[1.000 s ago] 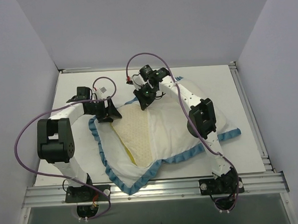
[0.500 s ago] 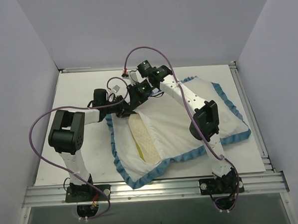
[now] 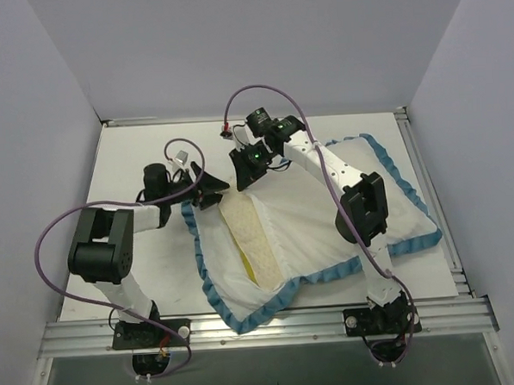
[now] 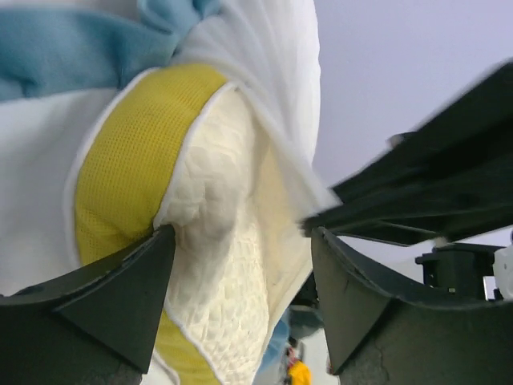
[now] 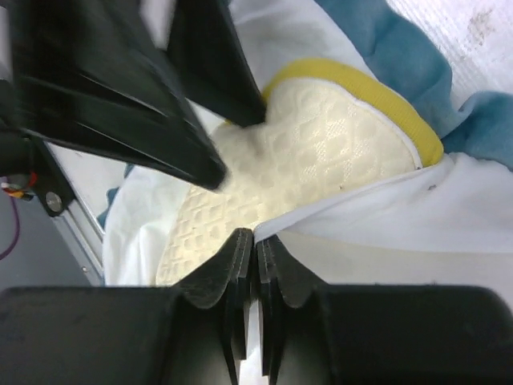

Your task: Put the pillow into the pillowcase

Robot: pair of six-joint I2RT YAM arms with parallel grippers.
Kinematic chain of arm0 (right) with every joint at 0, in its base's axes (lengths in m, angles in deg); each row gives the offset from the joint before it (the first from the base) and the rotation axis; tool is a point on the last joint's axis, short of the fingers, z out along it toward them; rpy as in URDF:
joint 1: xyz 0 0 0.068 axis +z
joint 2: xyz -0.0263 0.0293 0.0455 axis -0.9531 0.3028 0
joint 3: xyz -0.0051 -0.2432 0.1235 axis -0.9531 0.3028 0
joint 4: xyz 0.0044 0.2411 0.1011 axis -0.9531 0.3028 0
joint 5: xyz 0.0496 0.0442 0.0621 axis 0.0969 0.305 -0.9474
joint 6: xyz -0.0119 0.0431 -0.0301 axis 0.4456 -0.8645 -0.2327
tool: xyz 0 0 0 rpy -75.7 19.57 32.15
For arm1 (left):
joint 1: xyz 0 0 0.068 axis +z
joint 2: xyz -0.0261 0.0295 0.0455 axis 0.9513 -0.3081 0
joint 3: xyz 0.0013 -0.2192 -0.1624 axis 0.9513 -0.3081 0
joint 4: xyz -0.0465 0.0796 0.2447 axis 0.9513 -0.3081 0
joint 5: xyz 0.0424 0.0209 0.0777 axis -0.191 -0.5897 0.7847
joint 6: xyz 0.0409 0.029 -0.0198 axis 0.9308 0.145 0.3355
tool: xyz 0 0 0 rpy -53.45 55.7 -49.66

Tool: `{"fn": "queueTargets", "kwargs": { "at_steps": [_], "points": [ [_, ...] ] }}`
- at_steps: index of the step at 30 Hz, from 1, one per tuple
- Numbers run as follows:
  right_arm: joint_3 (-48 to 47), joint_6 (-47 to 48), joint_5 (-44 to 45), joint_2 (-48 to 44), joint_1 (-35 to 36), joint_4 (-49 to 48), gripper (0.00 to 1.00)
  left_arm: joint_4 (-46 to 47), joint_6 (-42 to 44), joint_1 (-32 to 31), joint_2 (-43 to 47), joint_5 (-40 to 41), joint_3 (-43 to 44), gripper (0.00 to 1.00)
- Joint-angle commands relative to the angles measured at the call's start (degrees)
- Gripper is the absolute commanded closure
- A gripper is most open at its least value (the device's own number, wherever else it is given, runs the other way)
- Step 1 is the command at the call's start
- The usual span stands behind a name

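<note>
The pillow (image 5: 321, 144) lay mostly inside the pillowcase (image 3: 327, 206), which was spread across the table (image 3: 126, 156) with its plain white side up and its teal trim (image 3: 200, 266) around the edges. Only a cream strip and 1 corner showed at the opening on the left. The left gripper (image 4: 240, 234) was open around that exposed corner. Its 2 fingers straddled the dimpled foam beside the yellow side band (image 4: 120, 176), and 1 tip pressed a dent into it, I'd guess to steer the pillow deeper.

The right gripper (image 5: 250, 241) had its fingers pinched tight on the white lip of the cover, just above the pillow's face. That grip seemed meant to keep the mouth lifted so the fabric could slide over the corner instead of bunching against it.

From where I stood, the job looked well along, with this last corner and edge left to cover.
</note>
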Motion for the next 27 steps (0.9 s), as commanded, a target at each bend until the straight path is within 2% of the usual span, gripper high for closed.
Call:
{"fn": "queueTargets", "kwargs": {
  "at_steps": [1, 2, 3, 4, 5, 6, 10, 15, 19, 23, 24, 27],
  "points": [
    [-2.4, 4.4, 6.7, 2.2, 3.1, 4.8, 0.91, -13.1, 13.6, 5.4, 10.5, 0.7, 4.3, 0.23],
    [-3.5, 4.6, 8.2, 2.8, 3.9, 6.3, 0.66, -26.9, 24.7, 6.6, 11.9, 2.0, 6.4, 0.21],
    [-4.7, 4.0, 10.1, 3.5, 5.2, 9.0, 0.49, -34.5, 30.9, 8.6, 13.1, 3.9, 8.7, 0.20],
    [-5.7, 3.5, 11.8, 3.7, 6.1, 10.2, 0.37, -41.8, 36.1, 9.3, 14.3, 8.9, 13.3, 0.19],
    [-6.3, 2.8, 15.7, 3.6, 6.7, 10.9, 0.08, -49.8, 41.9, 9.7, 14.9, 10.7, 14.2, 0.18],
    [-6.3, 1.2, 17.3, 2.8, 7.5, 11.9, 0.01, -50.7, 42.6, 13.2, 15.6, 11.8, 14.3, 0.17],
    [-5.1, -2.8, 24.3, 1.2, 12.6, 14.2, 0.00, -54.1, 43.8, 17.1, 18.6, 15.7, 13.1, 0.15],
    [-0.5, -5.1, 31.3, 0.4, 18.0, 12.8, 0.00, -52.9, 42.4, 17.5, 21.5, 18.1, 8.9, 0.14],
    [0.3, -5.7, 40.2, 5.4, 19.0, 10.1, 0.00, -53.2, 41.7, 17.8, 23.6, 22.1, 7.5, 0.14],
    [-1.2, -4.8, 41.7, 12.8, 17.6, 9.5, 0.00, -53.9, 42.2, 17.9, 26.3, 24.3, 5.9, 0.13],
    [-1.5, -4.4, 40.5, 14.7, 17.4, 9.5, 0.04, -54.2, 42.3, 18.0, 27.2, 24.8, 5.7, 0.13],
    [-2.5, -4.1, 36.6, 15.1, 16.4, 9.9, 0.46, -56.0, 43.6, 18.3, 28.4, 25.4, 5.2, 0.14]
  ]
}}
